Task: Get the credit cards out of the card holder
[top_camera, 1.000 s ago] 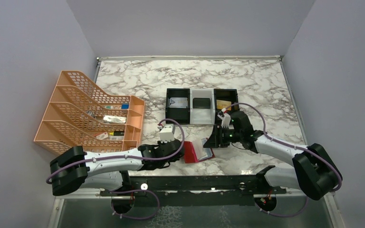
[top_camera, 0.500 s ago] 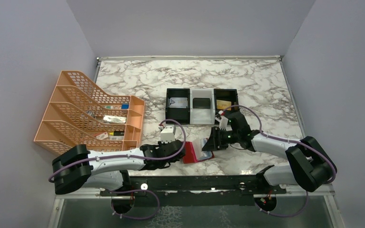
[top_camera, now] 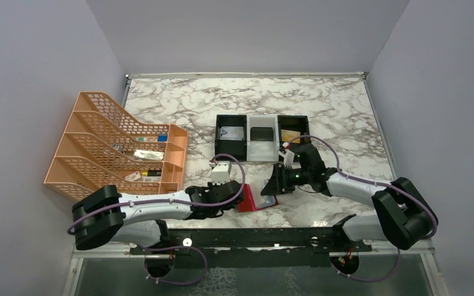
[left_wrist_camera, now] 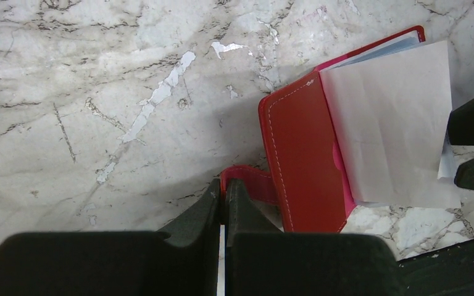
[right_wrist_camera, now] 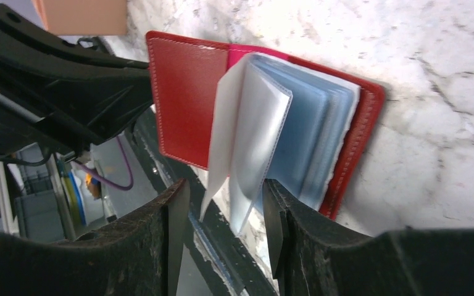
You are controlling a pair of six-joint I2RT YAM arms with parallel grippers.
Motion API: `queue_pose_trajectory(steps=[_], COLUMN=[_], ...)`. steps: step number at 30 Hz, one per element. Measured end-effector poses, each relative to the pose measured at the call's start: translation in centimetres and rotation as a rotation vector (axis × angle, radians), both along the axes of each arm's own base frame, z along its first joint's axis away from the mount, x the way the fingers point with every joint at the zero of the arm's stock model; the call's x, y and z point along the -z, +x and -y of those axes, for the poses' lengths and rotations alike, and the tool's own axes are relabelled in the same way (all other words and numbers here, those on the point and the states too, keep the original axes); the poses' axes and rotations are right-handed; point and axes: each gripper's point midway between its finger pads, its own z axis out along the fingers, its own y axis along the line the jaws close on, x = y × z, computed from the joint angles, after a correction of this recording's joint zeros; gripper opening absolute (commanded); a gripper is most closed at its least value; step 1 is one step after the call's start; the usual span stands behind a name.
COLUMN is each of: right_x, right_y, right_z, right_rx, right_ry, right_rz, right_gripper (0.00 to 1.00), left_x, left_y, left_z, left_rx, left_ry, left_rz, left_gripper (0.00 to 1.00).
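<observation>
Right tool [right_wrist_camera: 225, 188] has reached the flat dark-red bifold card holder [left_wrist_camera: 305, 160].
Left tool [left_wrist_camera: 224, 188] pinches its strap [left_wrist_camera: 253, 184]; right jaws gape astride pale sleeves [right_wrist_camera: 253, 123]: turning them over next.

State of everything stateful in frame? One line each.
red leather bifold card holder: lying open, clear sleeves fanned up.
left gripper: fingers shut on holder's closure tab.
right gripper: open, fingers straddling raised sleeves.
black-and-white three-compartment tray: credit cards inside.
orange mesh rack: holds small items.
</observation>
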Motion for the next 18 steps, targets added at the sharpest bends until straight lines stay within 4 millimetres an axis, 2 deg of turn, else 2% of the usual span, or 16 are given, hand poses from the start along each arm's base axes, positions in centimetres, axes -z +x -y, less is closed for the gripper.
queue_pose_trajectory(steps=[8,15,16,18], right_x=[-2.1,-2.6,-2.5,-2.0], right_y=[-0.8,-1.7,-1.7,-2.0], right_z=[-2.0,-6.3,-6.7,-7.5], right_rx=[-0.069,-0.173,-0.179,-0.188], right_ry=[0.095,0.115,0.111,0.105], right_rz=[-0.002,-0.003,-0.003,-0.014], right_gripper=[0.49,0.49,0.49,0.49], left_x=[0.1,-0.2,-0.3,-0.4], left_y=[0.1,0.2,0.2,0.3], left_z=[0.2,0.1,0.1,-0.2], left_rx=[0.005,-0.014,-0.019,-0.033], left_ry=[0.009,-0.01,-0.02,-0.039], left_rz=[0.0,-0.002,-0.002,-0.001], left_gripper=[0.0,0.0,0.01,0.11])
